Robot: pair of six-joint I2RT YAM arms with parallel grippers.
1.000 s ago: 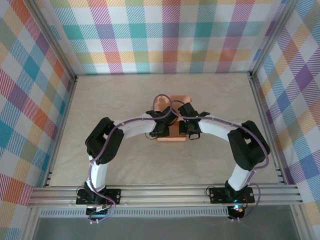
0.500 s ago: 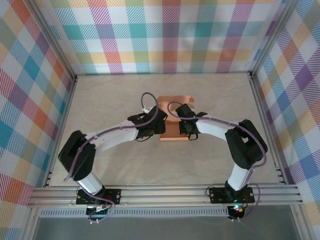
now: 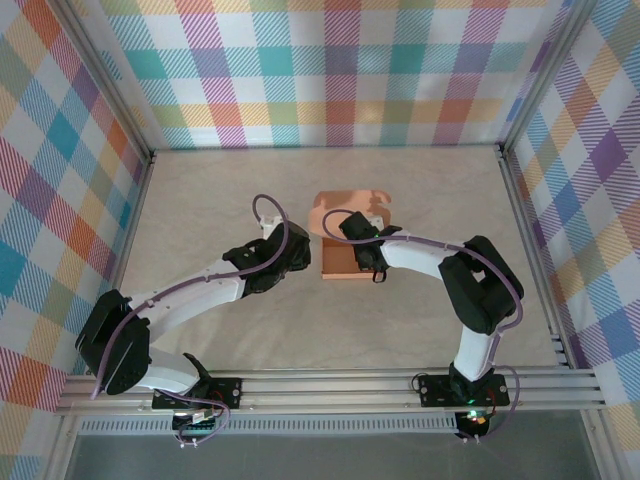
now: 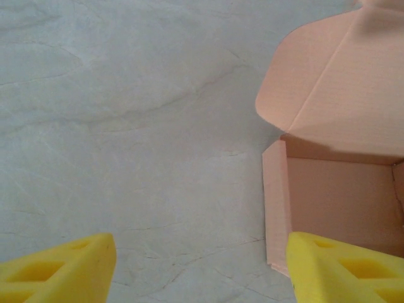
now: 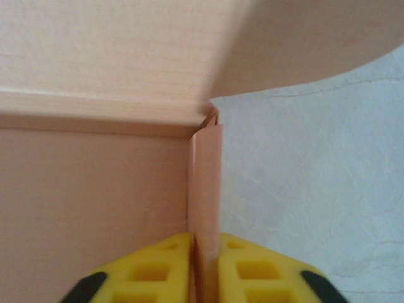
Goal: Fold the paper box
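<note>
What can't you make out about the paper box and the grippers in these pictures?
- Right wrist view: the lower end of the pinched wall of the paper box, hidden between the fingers of the right gripper.
- Left wrist view: the box's right side, cut off by the frame edge.
- Top view: the box's near right corner, covered by the right arm; its creases are too small.

**Plaid walls around a pale worktop**

A beige, faintly wrinkled worktop [image 3: 200, 200] is enclosed on three sides by walls [image 3: 340, 70] of pastel plaid. Aluminium rails [image 3: 330, 385] run along its near edge, and metal struts [image 3: 105, 85] rise from its far corners. The light is soft and even.
</note>
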